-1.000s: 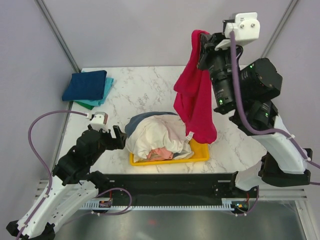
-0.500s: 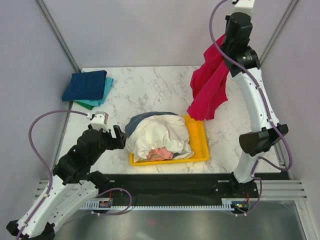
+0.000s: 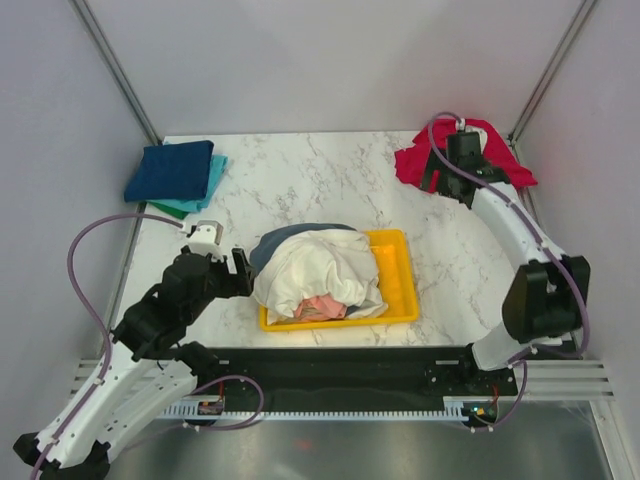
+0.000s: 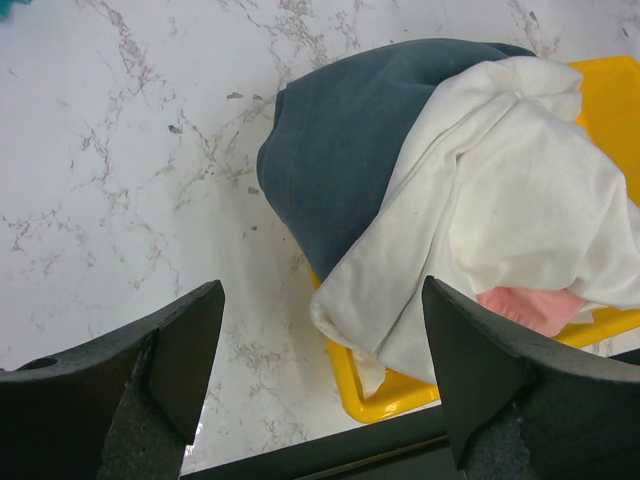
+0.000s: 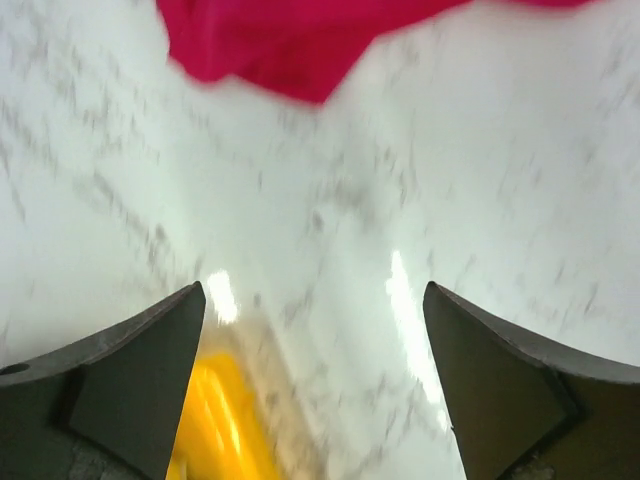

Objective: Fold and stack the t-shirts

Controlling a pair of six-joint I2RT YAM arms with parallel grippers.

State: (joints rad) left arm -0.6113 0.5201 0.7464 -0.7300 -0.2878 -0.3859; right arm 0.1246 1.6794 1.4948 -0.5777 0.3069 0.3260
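A crumpled red t-shirt (image 3: 412, 160) lies on the table at the back right corner. My right gripper (image 3: 452, 178) hovers over it, open and holding nothing. In the blurred right wrist view the red t-shirt (image 5: 300, 40) shows beyond my open gripper (image 5: 315, 380). A yellow tray (image 3: 400, 270) holds a heap with a white t-shirt (image 3: 320, 265), a pink one (image 3: 322, 305) and a dark blue one (image 3: 285, 238). My left gripper (image 3: 238, 272) stands open just left of the heap. The left wrist view shows the dark blue t-shirt (image 4: 350, 150), the white t-shirt (image 4: 500, 220) and the tray's corner (image 4: 370, 385) ahead of that gripper (image 4: 320, 370).
A folded stack sits at the back left: a navy t-shirt (image 3: 172, 168) on top of a teal one (image 3: 212, 178) and a green one (image 3: 172, 209). The enclosure's grey walls rise close around the marble table (image 3: 300, 175). A black rail runs along the near edge.
My right arm swung the hanging red t-shirt from over the tray to the back right corner, lowered it onto the table and opened. The left arm barely moved.
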